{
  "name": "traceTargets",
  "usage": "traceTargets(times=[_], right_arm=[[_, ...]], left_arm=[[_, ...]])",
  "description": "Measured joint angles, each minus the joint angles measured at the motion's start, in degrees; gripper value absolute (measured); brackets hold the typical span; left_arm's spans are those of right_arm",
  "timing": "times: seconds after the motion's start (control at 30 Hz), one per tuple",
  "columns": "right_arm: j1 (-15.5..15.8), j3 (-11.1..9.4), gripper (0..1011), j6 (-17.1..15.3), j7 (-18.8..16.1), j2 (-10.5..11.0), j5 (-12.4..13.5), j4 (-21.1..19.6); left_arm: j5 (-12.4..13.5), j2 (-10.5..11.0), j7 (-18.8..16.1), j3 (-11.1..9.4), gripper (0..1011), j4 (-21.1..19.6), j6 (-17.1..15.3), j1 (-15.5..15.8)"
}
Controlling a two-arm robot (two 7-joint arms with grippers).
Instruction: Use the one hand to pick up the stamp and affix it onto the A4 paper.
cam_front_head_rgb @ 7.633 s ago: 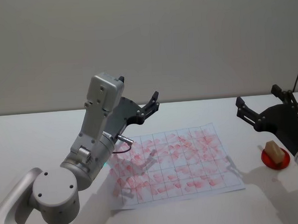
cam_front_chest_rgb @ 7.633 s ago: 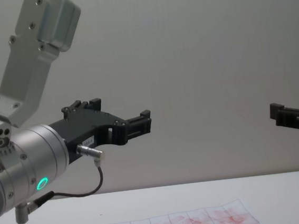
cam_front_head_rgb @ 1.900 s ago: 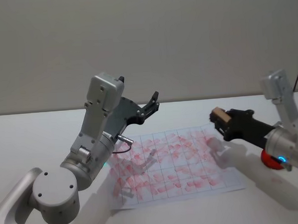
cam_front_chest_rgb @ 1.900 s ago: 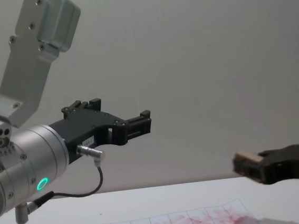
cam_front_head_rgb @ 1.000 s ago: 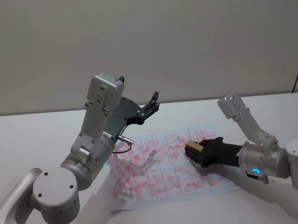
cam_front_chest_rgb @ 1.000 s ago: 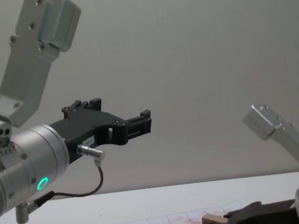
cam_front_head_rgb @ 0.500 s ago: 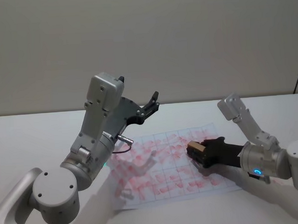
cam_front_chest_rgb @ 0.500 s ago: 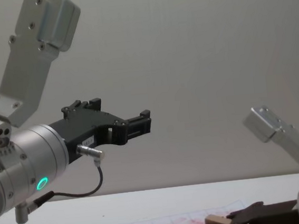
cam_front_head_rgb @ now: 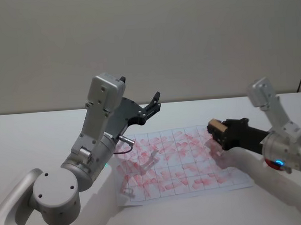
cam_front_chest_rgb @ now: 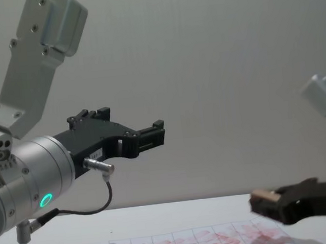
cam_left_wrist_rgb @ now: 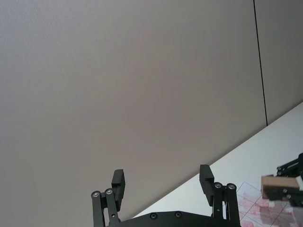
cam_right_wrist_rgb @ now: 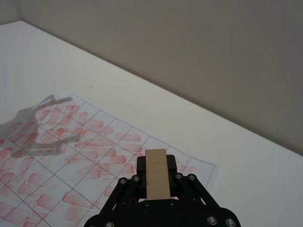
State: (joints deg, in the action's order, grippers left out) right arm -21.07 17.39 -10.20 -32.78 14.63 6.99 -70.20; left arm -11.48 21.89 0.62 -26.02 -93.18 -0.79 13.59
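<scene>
Stamp [cam_front_head_rgb: 214, 124] clamped in right end effector [cam_front_head_rgb: 219, 131] above A4 paper [cam_front_head_rgb: 173, 164]; left end effector [cam_front_head_rgb: 154, 103] spread.

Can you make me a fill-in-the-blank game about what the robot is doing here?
1. The right gripper is shut on the ____.
2. The A4 paper with its red marks lies on the white ____.
3. The left gripper is up in the air with its fingers ____.
Missing words: stamp, table, open.
</scene>
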Motion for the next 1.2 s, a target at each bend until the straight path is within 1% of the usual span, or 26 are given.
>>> traceTargets(times=[0.03,0.1,0.13,0.17,0.23,0.27,0.3,0.33,0.47,0.57,0.7,0.9,1.03,1.2], right_arm=[[0.4,-0.2,220,0.1,0.4,0.3,0.1,-0.5],[2.2,-1.1,220,0.4,2.4,1.6,1.3,-3.7],[2.2,-1.1,220,0.4,2.4,1.6,1.3,-3.7],[3.1,-1.5,220,0.5,3.7,2.2,1.8,-5.0],[4.2,-1.9,220,0.5,4.7,2.9,2.4,-6.5],[5.4,-2.5,219,0.5,5.8,3.7,3.1,-8.1],[5.8,-2.6,220,0.5,6.4,4.0,3.4,-8.5],[7.2,-3.2,220,0.5,7.7,4.8,4.2,-10.2],[9.8,-4.2,220,0.4,10.0,6.4,5.5,-13.0],[12.9,-5.4,220,0.0,13.1,8.2,7.3,-15.9],[15.6,-6.6,220,-0.4,15.7,10.0,8.8,-18.3],[17.8,-7.7,220,-1.1,17.8,11.4,10.4,-19.9],[18.2,-7.9,219,-1.6,18.0,11.8,11.0,-19.9],[18.0,-7.9,220,-2.1,17.7,11.8,11.1,-19.2]], left_arm=[[0.0,0.0,0.0,0.0,1001,0.0,0.0,0.0],[0.0,0.0,0.0,0.0,1001,0.0,0.0,0.0],[0.0,0.0,0.0,0.0,1001,0.0,0.0,0.0],[0.0,0.0,0.0,0.0,1001,0.0,0.0,0.0],[0.0,0.0,0.0,0.0,1001,0.0,0.0,0.0],[0.0,0.0,0.0,0.0,1001,0.0,0.0,0.0],[0.0,0.0,0.0,0.0,1001,0.0,0.0,0.0],[0.0,0.0,0.0,0.0,1001,0.0,0.0,0.0],[0.0,0.0,0.0,0.0,1001,0.0,0.0,0.0],[0.0,0.0,0.0,0.0,1001,0.0,0.0,0.0],[0.0,0.0,0.0,0.0,1001,0.0,0.0,0.0],[0.0,0.0,0.0,0.0,1001,0.0,0.0,0.0],[0.0,0.0,0.0,0.0,1001,0.0,0.0,0.0],[0.0,0.0,0.0,0.0,1001,0.0,0.0,0.0]])
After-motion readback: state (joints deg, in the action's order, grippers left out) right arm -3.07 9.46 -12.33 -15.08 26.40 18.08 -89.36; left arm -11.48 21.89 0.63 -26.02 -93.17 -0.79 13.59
